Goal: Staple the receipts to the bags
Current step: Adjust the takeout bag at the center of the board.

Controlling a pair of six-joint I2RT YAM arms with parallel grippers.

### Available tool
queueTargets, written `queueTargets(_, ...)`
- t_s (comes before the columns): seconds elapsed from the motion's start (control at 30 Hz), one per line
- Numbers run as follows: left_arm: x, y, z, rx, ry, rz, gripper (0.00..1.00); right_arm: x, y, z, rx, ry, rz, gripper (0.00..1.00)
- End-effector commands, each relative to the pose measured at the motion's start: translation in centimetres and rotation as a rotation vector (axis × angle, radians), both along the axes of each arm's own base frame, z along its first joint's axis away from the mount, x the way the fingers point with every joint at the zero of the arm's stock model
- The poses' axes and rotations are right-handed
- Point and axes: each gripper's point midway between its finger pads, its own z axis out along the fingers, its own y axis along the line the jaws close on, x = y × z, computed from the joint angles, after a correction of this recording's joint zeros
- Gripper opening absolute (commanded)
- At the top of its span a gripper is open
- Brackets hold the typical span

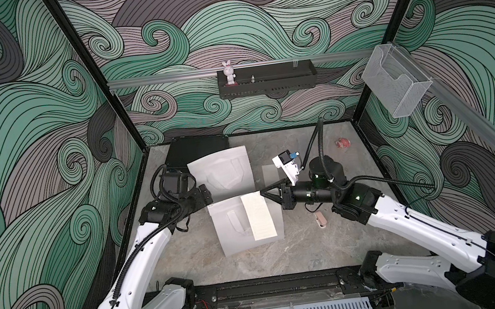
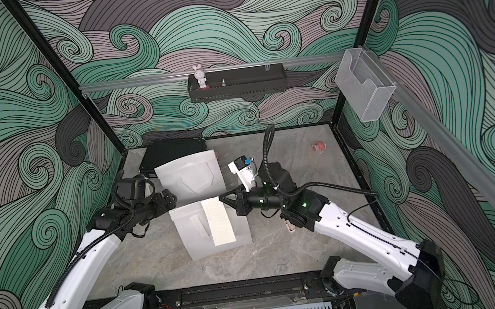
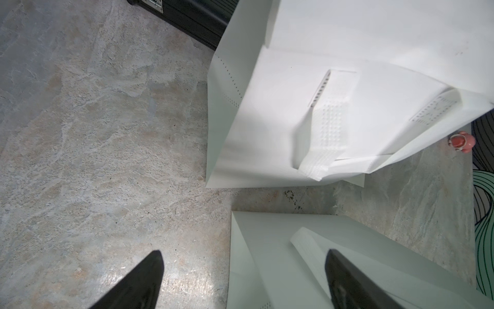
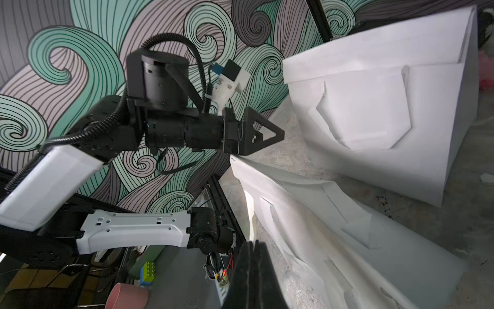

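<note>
Two white bags stand on the table in both top views, the far bag (image 1: 222,173) (image 2: 190,177) and the near bag (image 1: 233,228) (image 2: 195,237). A cream receipt (image 1: 258,215) (image 2: 218,220) hangs from my right gripper in front of the near bag. A second pale slip (image 1: 270,175) rests on the table right of the far bag. My left gripper (image 1: 208,196) (image 3: 243,252) is open at the near bag's (image 3: 267,254) far left corner, one finger over the bag and the other over the table. My right gripper (image 1: 262,191) (image 4: 253,243) is shut at the bag's far right corner, with the receipt's end between its fingers.
A pink-and-white stapler (image 1: 321,219) lies on the table under my right forearm. A black case (image 1: 193,149) stands at the back left, partly behind the far bag. A small pink object (image 1: 342,142) sits at the back right. A black shelf (image 1: 266,83) and a clear holder (image 1: 396,83) hang on the walls.
</note>
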Motion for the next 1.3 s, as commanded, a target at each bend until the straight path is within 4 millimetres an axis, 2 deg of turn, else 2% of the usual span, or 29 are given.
queueTargets(0.0,-0.5,-0.1,-0.7,-0.020,0.040,0.006,0.93,0.6,0.6,0.3,0.006,-0.071,-0.013,0.00)
queueTargets(0.1,-1.2,-0.4,-1.5,-0.036,0.076,0.003,0.93,1.2,0.5,-1.3,-0.049,-0.104,-0.018,0.00)
queueTargets(0.2,-1.6,-2.0,-2.0,-0.127,0.103,-0.025,0.93,1.8,0.4,-2.2,-0.094,-0.133,-0.027,0.00)
queueTargets(0.37,-1.7,-4.6,-2.7,-0.269,0.157,-0.019,0.92,3.6,-0.3,-2.5,-0.107,-0.140,-0.050,0.00)
queueTargets(0.53,-1.1,-6.7,-2.1,-0.279,0.122,-0.042,0.91,5.3,-1.7,-2.4,-0.117,-0.139,-0.071,0.00)
queueTargets(0.63,-0.7,-6.8,-1.7,-0.251,0.109,-0.043,0.92,5.7,-2.2,-1.9,-0.106,-0.140,-0.074,0.00)
queueTargets(0.7,-0.4,-6.1,-1.3,-0.192,0.088,-0.050,0.92,5.5,-2.2,-1.7,-0.091,-0.134,-0.062,0.00)
queueTargets(0.8,-0.1,-4.2,0.0,-0.061,0.026,-0.062,0.92,4.8,-1.6,-1.3,-0.044,-0.106,-0.032,0.00)
queueTargets(1.0,-0.6,-3.0,4.6,0.072,-0.115,-0.197,0.81,3.7,-0.2,-1.3,-0.016,-0.095,-0.019,0.00)
queueTargets(1.1,-1.1,-3.9,6.3,0.072,-0.168,-0.306,0.72,3.4,0.8,-1.4,-0.004,-0.086,-0.015,0.00)
queueTargets(1.2,-1.9,-5.6,7.8,0.030,-0.218,-0.430,0.70,3.1,1.9,-1.5,0.002,-0.078,-0.004,0.00)
queueTargets(1.27,-2.2,-6.6,8.5,-0.006,-0.236,-0.486,0.66,2.9,2.5,-1.7,0.000,-0.075,0.000,0.00)
